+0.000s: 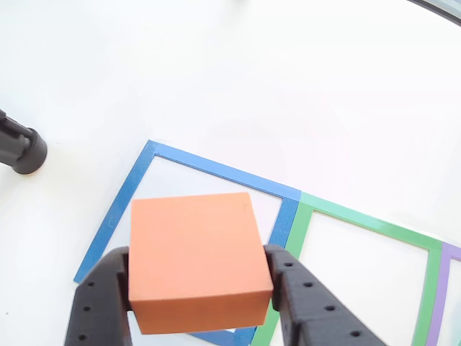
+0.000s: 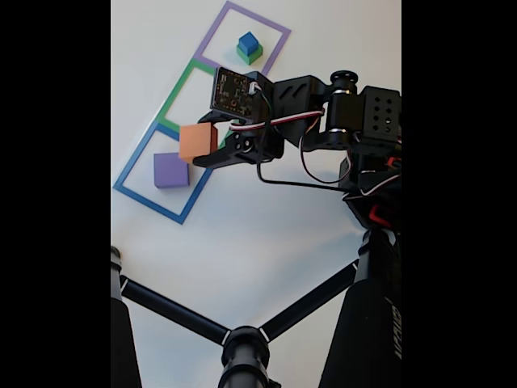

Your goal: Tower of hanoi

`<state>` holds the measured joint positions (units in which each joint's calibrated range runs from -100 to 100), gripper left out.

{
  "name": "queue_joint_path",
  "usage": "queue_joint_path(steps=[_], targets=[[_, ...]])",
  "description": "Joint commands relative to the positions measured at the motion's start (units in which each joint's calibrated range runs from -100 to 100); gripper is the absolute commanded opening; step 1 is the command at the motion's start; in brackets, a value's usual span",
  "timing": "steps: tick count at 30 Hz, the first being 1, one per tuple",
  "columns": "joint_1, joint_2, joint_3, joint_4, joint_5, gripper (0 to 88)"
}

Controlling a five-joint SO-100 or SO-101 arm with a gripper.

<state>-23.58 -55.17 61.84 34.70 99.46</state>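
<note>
Midway, I judge: the black pincer (image 1: 202, 288) is gripping an orange foam cube (image 1: 196, 259) above the blue-outlined square (image 2: 159, 171); stacking is remaining.

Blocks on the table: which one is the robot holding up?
The orange block, pinched in the gripper above the blue square. The purple block lies flat there; the blue block sits atop the green block.

Black arm reaches in from the right of the fixed view, wrist roughly level, bare circuit board on top. Gripper (image 2: 203, 144) points left, held above the table. In the other view, gripper (image 1: 198, 288) enters from the bottom edge, both black fingers (image 1: 101, 295) pressed against the orange cube's (image 1: 196, 256) sides.
</note>
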Motion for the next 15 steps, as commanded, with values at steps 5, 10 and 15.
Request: queue_joint_path(steps=[5, 10, 15], targets=[[0.09, 15.81, 8.79, -33.33, 0.54, 12.3], [-0.2, 27.44, 10.61, -49.2, 0.54, 12.3], [-1.16, 37.04, 10.61, -60.29, 0.54, 12.3]])
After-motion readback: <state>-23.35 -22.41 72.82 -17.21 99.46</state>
